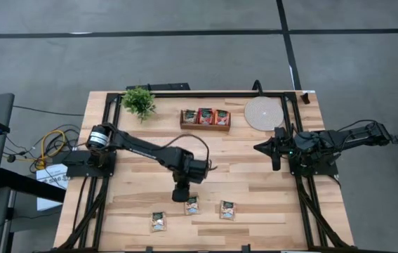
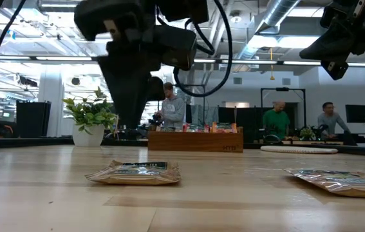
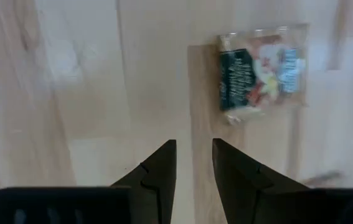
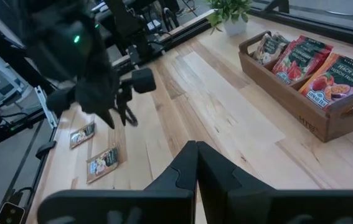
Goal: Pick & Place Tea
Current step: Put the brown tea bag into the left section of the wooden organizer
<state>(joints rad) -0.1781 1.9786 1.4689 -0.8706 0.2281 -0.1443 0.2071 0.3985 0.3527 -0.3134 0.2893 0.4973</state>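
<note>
Tea sachets (image 1: pixel 191 206) lie flat near the table's (image 1: pixel 255 183) near edge. Left gripper (image 1: pixel 180 195) hovers just above them, fingers slightly apart, holding nothing. Right gripper (image 1: pixel 276 150) waits at right, closed, empty.

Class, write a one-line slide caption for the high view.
Left gripper hovers open, empty, near three loose flat tea sachets; shut right gripper waits beside the brown wooden compartment tray.

An open lab or workshop hall: exposed ceiling ducts (image 2: pixel 285 19), a grey concrete floor (image 1: pixel 184 63) around the wooden desk (image 1: pixel 241 151), people (image 2: pixel 275 119) at workstations behind it.
</note>
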